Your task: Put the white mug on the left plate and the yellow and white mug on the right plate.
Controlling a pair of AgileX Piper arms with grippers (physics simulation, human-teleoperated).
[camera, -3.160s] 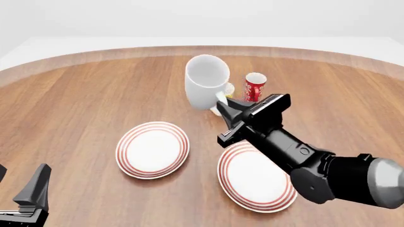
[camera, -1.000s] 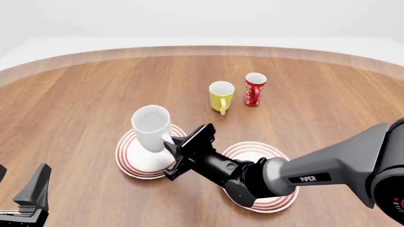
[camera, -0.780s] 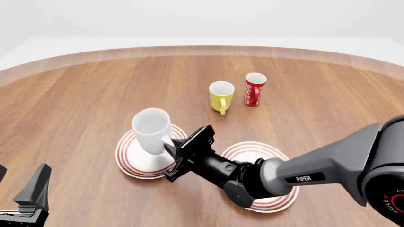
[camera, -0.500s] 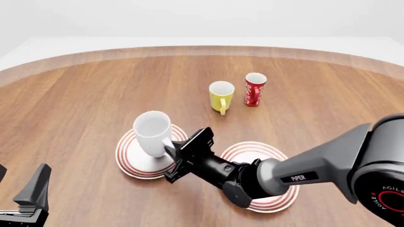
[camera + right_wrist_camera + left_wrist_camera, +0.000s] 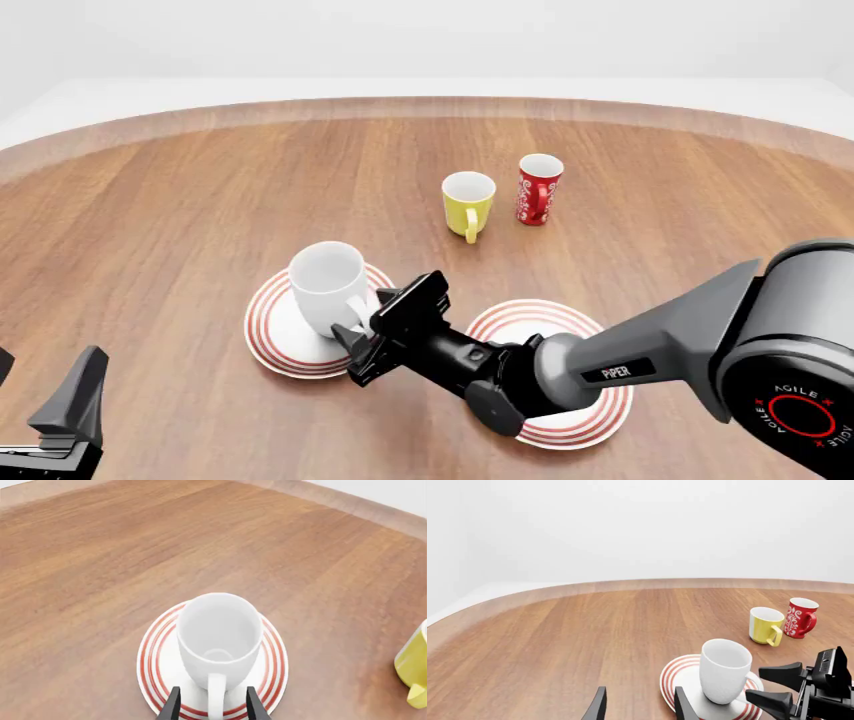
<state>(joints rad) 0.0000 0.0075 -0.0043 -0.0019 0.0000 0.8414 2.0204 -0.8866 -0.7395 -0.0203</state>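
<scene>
White and upright, the white mug (image 5: 328, 290) stands on the left plate (image 5: 274, 329), and we see its handle running straight between the parted fingers of our right gripper (image 5: 210, 709), which no longer clamp it. Our left gripper (image 5: 635, 709) hangs open, well apart. The yellow and white mug (image 5: 467, 203) sits on bare wood beside a red cup (image 5: 538, 187), far from the right plate (image 5: 585, 423).
</scene>
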